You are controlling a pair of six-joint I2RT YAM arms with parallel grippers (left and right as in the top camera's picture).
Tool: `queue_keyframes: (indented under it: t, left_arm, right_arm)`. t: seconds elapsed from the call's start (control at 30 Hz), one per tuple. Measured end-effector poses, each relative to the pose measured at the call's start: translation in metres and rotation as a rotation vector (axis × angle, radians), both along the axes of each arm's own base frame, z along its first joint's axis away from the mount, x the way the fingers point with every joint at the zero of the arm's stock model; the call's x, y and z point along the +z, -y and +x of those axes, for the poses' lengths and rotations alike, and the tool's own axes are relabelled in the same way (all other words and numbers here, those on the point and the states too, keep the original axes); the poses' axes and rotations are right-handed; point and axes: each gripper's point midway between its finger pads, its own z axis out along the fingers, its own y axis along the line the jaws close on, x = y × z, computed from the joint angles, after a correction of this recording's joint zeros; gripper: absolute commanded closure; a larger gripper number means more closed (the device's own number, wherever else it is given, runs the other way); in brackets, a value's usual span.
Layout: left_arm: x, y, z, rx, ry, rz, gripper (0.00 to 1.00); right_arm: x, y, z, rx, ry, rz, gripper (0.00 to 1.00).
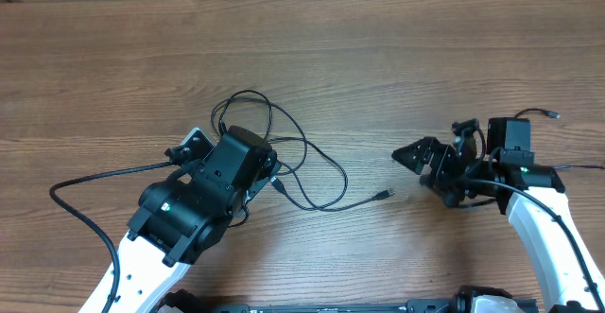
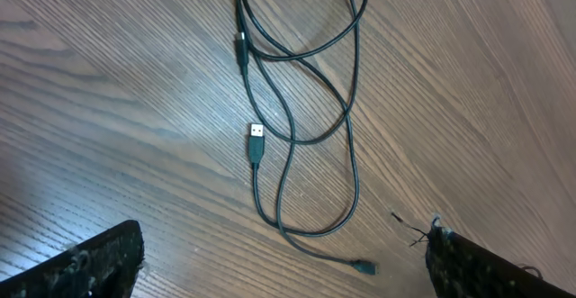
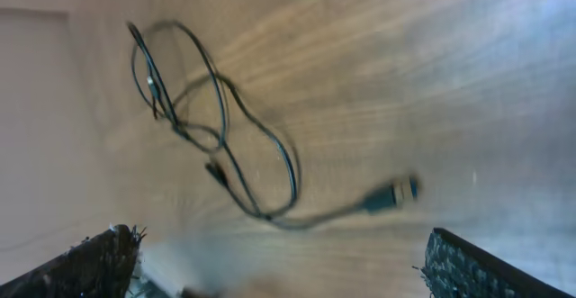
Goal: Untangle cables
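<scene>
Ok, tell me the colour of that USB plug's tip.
The plug tip is silver; left wrist view shows it best.

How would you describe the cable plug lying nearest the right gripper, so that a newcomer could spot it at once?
On the wooden table, find the tangle of thin black cables near the middle. One cord runs out of it towards the open right gripper, and the plug sits at that cord's tip. Unlike the other ends, it lies alone, outside the loops.
</scene>
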Motion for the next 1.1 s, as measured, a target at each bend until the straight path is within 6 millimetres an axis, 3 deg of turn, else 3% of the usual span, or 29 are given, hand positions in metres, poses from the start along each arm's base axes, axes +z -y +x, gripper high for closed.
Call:
queue_keyframes:
  t: [0.33, 0.7, 0.93, 1.1]
  left_arm:
    - [0.000, 0.000, 0.000, 0.000, 0.000, 0.000, 0.00]
    - [0.000, 0.000, 0.000, 0.000, 0.000, 0.000, 0.00]
    - [0.000, 0.000, 0.000, 0.000, 0.000, 0.000, 0.00]
    - [0.000, 0.000, 0.000, 0.000, 0.000, 0.000, 0.00]
  right_arm:
    - [0.003, -0.007, 0.004, 0.025, 0.036, -0.003, 0.00]
    - [0.013, -0.094, 0.001, 0.291, 0.208, -0.004, 0.00]
    - [-0.014, -0.103, 0.022, 0.048, 0.063, -0.057, 0.00]
    - [-0.038, -0.097, 0.016, -0.034, -0.063, -0.095, 0.00]
